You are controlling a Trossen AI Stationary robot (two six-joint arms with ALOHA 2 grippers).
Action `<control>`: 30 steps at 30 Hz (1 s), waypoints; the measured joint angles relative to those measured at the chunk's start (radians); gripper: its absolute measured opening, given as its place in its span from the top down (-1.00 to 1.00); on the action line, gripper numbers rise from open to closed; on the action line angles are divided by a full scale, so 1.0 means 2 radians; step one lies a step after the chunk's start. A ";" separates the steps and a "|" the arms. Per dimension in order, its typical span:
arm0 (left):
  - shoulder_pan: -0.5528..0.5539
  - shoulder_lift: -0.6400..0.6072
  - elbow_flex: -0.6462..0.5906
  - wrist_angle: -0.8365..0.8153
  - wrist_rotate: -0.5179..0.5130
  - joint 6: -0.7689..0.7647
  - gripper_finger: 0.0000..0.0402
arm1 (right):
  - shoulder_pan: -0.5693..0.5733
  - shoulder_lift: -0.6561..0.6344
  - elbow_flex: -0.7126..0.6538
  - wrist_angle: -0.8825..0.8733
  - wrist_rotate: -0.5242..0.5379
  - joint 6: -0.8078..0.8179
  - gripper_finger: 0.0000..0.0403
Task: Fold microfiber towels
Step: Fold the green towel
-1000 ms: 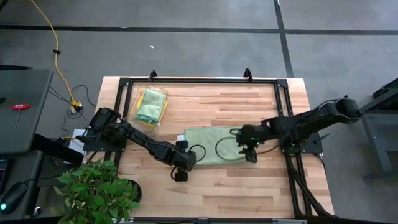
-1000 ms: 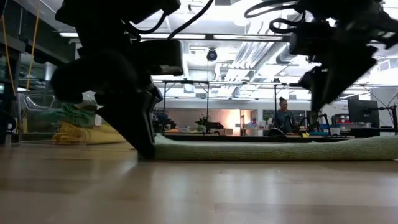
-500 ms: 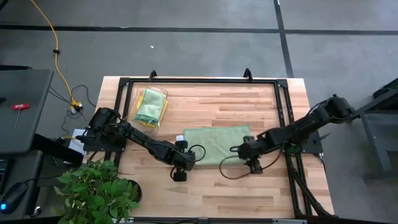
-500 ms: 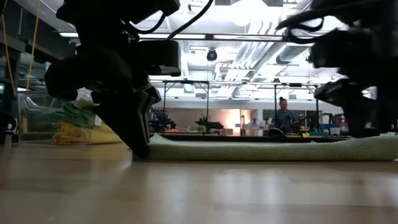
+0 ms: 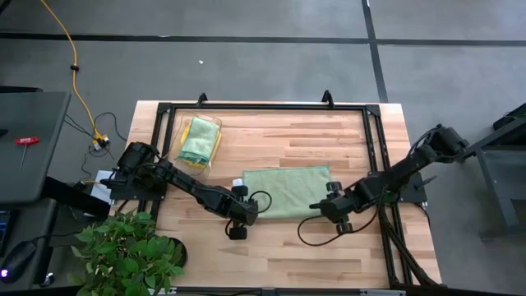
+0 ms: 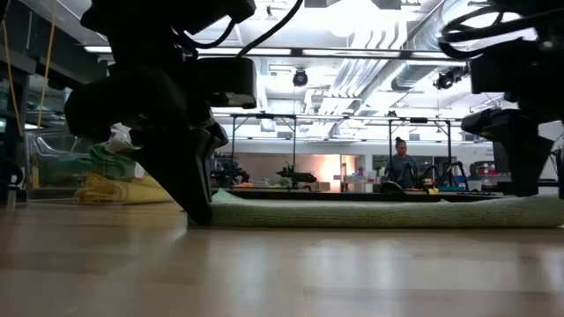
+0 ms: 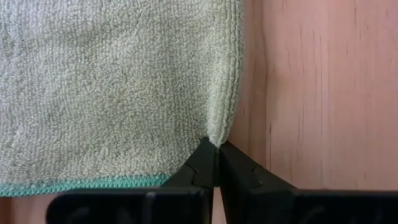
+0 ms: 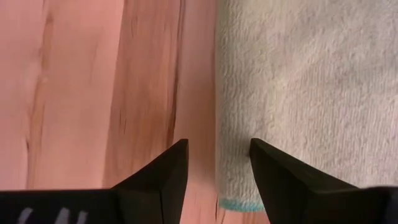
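Left end effector (image 7: 217, 163): fully closed, pinching the near-left corner of the green towel (image 5: 286, 190).
Right end effector (image 8: 217, 165): fingers apart, holding nothing, poised over the towel's near-right corner.
Green towel: lies flat mid-surface (image 5: 329, 247), between both arms.
Finished pile (image 5: 200, 140): yellow and green towels, far-left of surface.
Risk: only one corner secured; lifting now would skew the fold. The right fingers straddle the hem and may close on bare wood.
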 joint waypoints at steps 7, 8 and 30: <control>0.000 0.000 0.000 -0.001 0.001 -0.009 0.99 | 0.022 0.000 0.000 -0.024 0.023 0.024 0.18; 0.000 0.001 0.000 -0.002 0.002 -0.010 0.99 | 0.024 0.001 0.000 -0.028 0.025 0.027 0.18; -0.001 0.001 -0.001 -0.004 0.024 -0.032 0.99 | 0.036 0.077 0.002 -0.009 0.015 0.077 0.39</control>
